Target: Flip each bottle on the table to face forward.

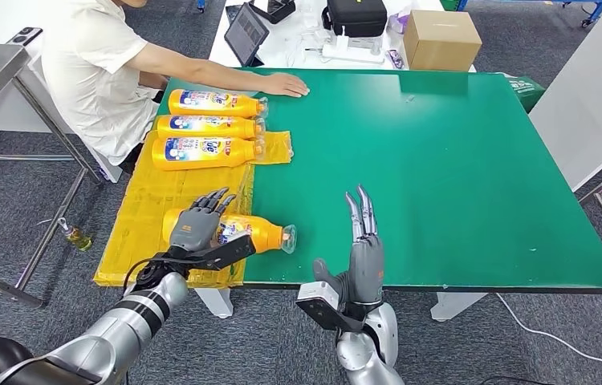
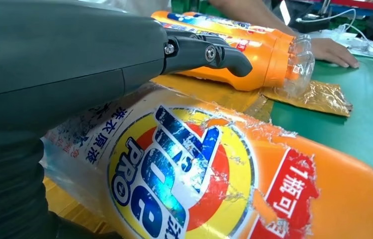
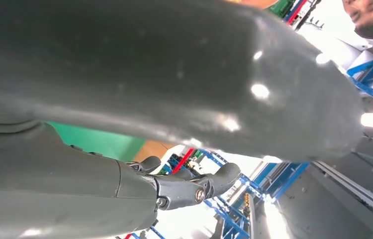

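The green table (image 1: 458,176) is taken as the landmark. At its near left corner, on the yellow sheet (image 1: 141,233) that covers the table's left edge, an orange bottle (image 1: 254,233) is seen lying on its side, cap pointing toward the table's middle. The left hand (image 1: 195,227) is laid over the top of this bottle, fingers spread across its body; whether the bottle is truly gripped or merely touched cannot be told. In the left wrist view the bottle's label (image 2: 174,169) is seen turned up toward the camera, torn and wrinkled in places.

Further back along the table's left side, three more bottles (image 1: 205,128) are laid side by side on the sheet, labels up, caps toward the table's centre. A person's hand (image 1: 284,84) is rested flat on the far left part of the table, just behind them.

The right hand (image 1: 364,249) is held at the table's near edge, right of the near bottle, fingers straight and empty.
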Motion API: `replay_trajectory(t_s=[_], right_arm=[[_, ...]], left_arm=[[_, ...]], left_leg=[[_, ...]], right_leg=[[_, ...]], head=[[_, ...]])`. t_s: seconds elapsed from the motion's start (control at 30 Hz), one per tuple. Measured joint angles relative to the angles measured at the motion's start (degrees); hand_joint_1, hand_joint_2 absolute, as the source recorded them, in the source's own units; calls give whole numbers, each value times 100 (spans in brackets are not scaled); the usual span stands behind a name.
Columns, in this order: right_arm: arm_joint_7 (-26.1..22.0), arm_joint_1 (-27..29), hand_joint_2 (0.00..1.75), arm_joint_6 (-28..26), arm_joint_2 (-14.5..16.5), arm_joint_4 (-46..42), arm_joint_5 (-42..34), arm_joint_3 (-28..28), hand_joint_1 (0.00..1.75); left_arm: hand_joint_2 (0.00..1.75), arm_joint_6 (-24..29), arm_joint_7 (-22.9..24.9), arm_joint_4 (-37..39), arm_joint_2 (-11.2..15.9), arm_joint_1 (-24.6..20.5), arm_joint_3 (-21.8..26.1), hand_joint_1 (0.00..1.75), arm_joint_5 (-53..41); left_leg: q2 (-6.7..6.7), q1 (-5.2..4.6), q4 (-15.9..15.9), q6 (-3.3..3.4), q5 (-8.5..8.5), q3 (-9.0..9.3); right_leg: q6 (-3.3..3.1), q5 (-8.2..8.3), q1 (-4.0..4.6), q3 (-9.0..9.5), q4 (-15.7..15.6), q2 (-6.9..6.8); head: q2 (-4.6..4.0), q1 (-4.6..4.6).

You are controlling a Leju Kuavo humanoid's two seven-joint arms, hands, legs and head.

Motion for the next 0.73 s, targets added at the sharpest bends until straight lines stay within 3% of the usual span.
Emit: replay_trajectory(t_s=[0.2,0.47,0.73], right_arm=[[0,-3,0,1,-10,119,-19,-2,0],[0,-21,0,1,-11,318,-136,0,0],[0,-15,0,0,-40,435,-160,-29,0]], left_arm=[[175,912,52,7,4,133,-221,0,-630],[175,866,122,22,4,89,-641,0,-1237],[175,732,-7,22,1,37,-856,0,-1241]], left_leg=[[-1,0,0,0,0,-8],[-3,0,0,0,0,-10],[-2,0,0,0,0,-10]], right_leg=[[0,-1,0,-9,0,0],[0,-1,0,-9,0,0],[0,-1,0,-10,0,0]], head=[[0,-1],[0,0],[0,0]])
